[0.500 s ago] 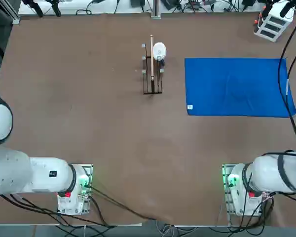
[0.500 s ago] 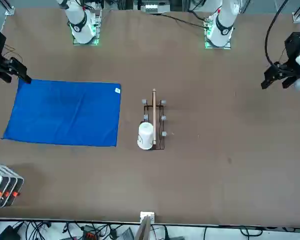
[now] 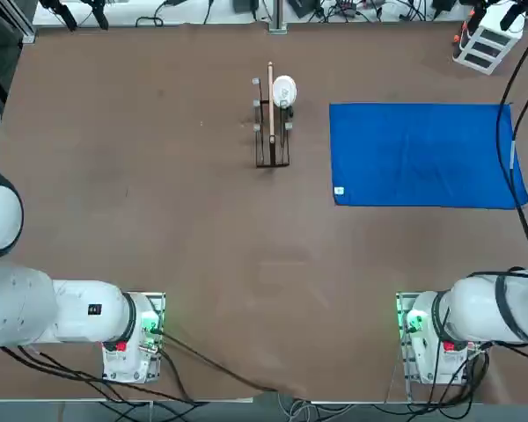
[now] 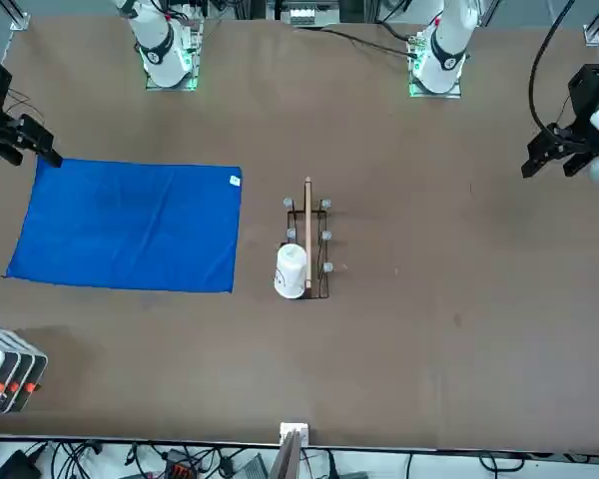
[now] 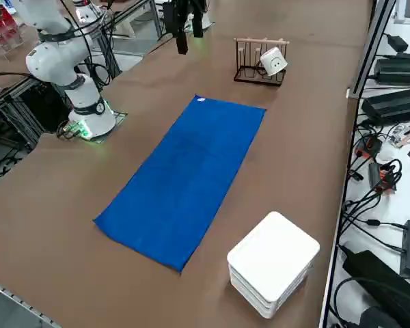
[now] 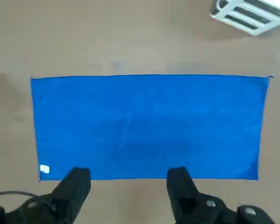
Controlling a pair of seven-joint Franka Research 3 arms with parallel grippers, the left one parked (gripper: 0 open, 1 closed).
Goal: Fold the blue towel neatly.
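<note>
above the table's right half, the right gripper [image 6: 129, 172] has its two fingers spread wide with nothing between them. beyond them, one blue towel [image 6: 149, 126] lies flat on the table [image 3: 202, 264]; no fold is made, so all the folding seems left. farther out: one rack [image 3: 272, 132], one white mug [image 3: 284, 91].

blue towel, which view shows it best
The right wrist view: the blue towel lies flat there, all four corners visible. Cables cross it in the top view; the front view has a corner behind dark hardware; the right side view shows it slanted.
</note>
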